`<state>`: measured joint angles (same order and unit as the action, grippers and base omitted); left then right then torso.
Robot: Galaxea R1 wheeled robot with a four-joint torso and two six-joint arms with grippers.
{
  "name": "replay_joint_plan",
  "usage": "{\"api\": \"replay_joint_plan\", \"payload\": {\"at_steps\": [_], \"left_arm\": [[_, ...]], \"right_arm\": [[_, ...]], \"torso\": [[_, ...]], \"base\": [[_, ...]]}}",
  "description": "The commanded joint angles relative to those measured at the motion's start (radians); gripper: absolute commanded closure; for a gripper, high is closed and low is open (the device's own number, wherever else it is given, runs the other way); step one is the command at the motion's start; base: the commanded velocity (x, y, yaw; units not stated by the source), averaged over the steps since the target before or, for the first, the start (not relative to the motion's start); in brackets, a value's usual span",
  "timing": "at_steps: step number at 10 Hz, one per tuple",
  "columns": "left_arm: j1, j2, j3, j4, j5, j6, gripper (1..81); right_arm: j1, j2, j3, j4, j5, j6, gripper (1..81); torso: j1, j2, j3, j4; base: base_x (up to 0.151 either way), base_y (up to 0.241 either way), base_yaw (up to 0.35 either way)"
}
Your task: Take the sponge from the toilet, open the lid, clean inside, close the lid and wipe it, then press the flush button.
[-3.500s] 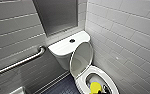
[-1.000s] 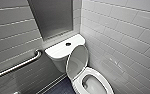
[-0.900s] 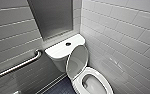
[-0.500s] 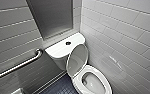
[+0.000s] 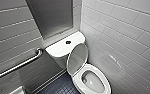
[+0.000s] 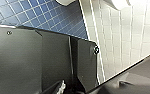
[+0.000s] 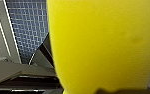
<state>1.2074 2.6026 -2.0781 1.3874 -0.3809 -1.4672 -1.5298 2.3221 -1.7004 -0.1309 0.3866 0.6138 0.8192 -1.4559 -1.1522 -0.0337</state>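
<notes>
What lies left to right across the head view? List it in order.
grab bar → flush button → seat → white tiled wall

A metal grab bar slants along the grey tiled wall, beside a plain dark recessed panel. Below lie small dark blue floor tiles and a pale corner, perhaps a bin
</notes>
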Motion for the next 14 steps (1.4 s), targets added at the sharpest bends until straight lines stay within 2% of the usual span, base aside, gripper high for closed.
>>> {"api": "replay_joint_plan", "payload": {"at_steps": [1,3,6,10,12,14], "left_arm": [[-0.087,-0.021,-0.02,-0.004,0.011,-0.036,1.0],[-0.151,-0.022,-0.034,-0.004,0.011,-0.08,1.0],[-0.278,-0.024,-0.051,-0.004,0.011,-0.222,1.0],[-0.447,-0.016,-0.051,-0.004,0.013,-0.366,1.0],[-0.516,-0.048,-0.069,-0.008,0.011,-0.479,1.0],[-0.591,-0.076,-0.094,-0.011,0.002,-0.58,1.0]], "right_arm": [[-0.01,-0.033,0.006,-0.026,-0.057,0.0,81.1],[-0.01,-0.01,-0.025,-0.026,-0.057,0.0,81.1],[-0.037,0.005,-0.062,-0.045,-0.058,-0.002,81.1],[-0.083,0.052,-0.135,-0.061,-0.055,-0.002,81.1],[-0.093,0.059,-0.151,-0.058,-0.017,0.0,81.1],[-0.093,0.065,-0.154,-0.061,-0.017,0.0,81.1]], "torso": [[0.0,0.0,0.0,0.0],[0.0,-0.001,0.0,0.0],[0.0,0.0,0.0,0.0],[0.0,0.0,0.0,0.0],[0.0,0.0,0.0,0.0],[0.0,0.0,-0.001,0.0]], "base": [[0.0,0.0,0.0],[0.0,0.0,0.0],[0.0,0.0,0.0],[0.0,0.0,0.0],[0.0,0.0,0.0],[0.0,0.0,0.0]]}}
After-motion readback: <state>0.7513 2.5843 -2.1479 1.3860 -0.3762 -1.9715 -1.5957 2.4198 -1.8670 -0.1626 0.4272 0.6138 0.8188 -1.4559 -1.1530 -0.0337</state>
